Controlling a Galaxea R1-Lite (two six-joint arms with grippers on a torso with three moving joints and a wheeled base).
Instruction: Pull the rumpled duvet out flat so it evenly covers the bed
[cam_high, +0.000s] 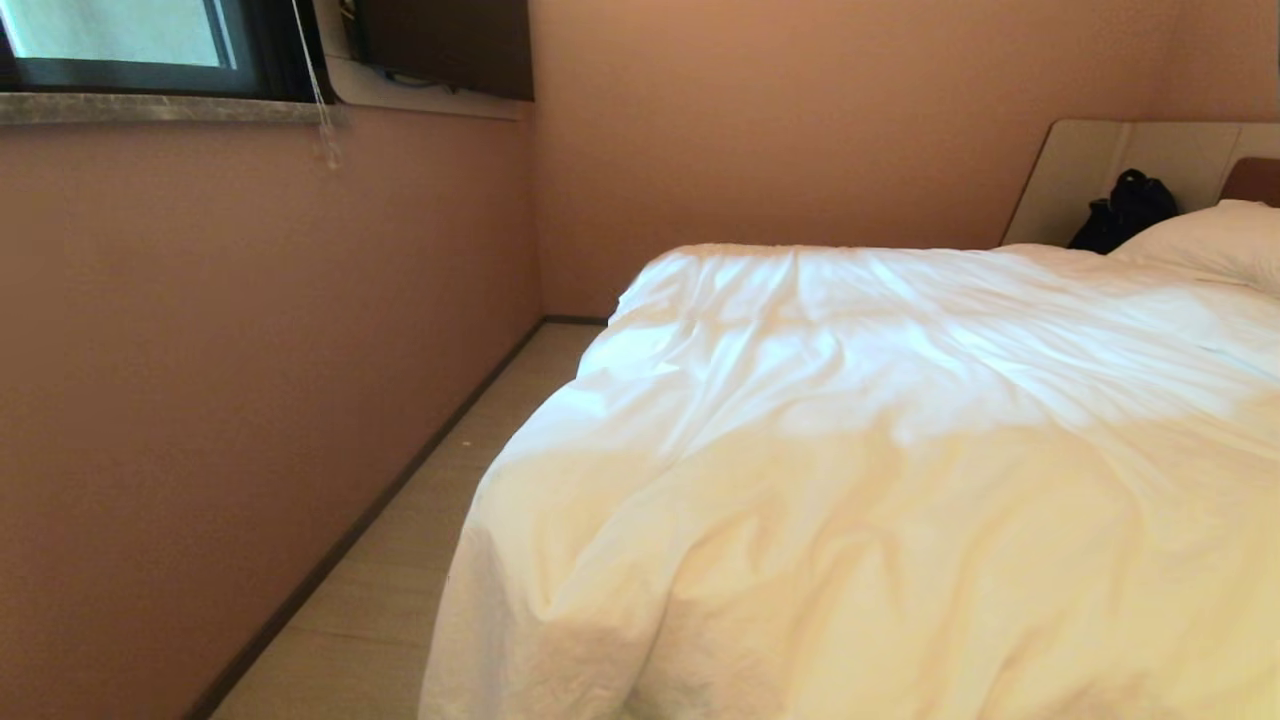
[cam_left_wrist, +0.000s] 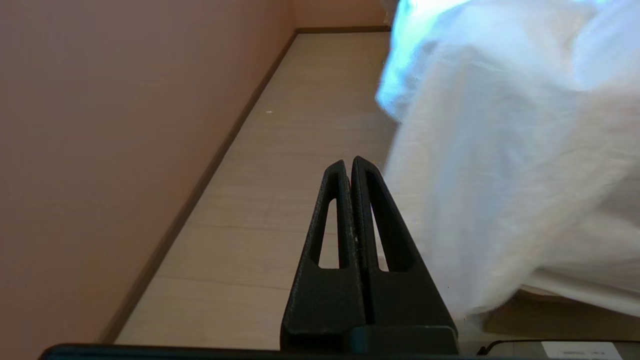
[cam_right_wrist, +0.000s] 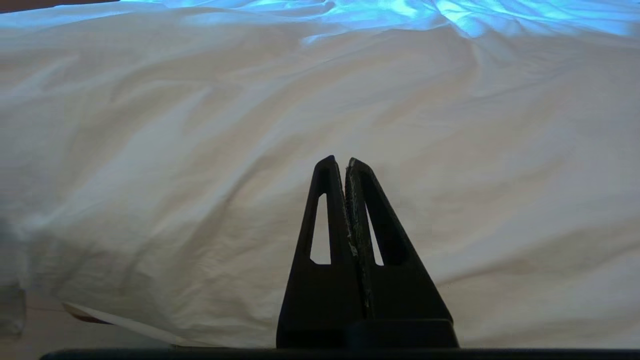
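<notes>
The white duvet (cam_high: 880, 450) lies creased over the bed and hangs down over its near corner. The bed's beige headboard surround (cam_high: 1090, 165) shows at the far right. Neither arm shows in the head view. My left gripper (cam_left_wrist: 349, 161) is shut on nothing, above the floor just beside the hanging duvet (cam_left_wrist: 500, 150). My right gripper (cam_right_wrist: 341, 160) is shut and empty, pointing at the duvet (cam_right_wrist: 320, 90) draped over the bed's edge. A bit of the tan base (cam_left_wrist: 550, 312) peeks out under the duvet.
A pink wall (cam_high: 250, 350) runs along the left, leaving a narrow strip of pale floor (cam_high: 440, 520) beside the bed. A window (cam_high: 130, 40) sits high on that wall. A pillow (cam_high: 1215, 240) and a black bag (cam_high: 1125, 210) lie by the headboard.
</notes>
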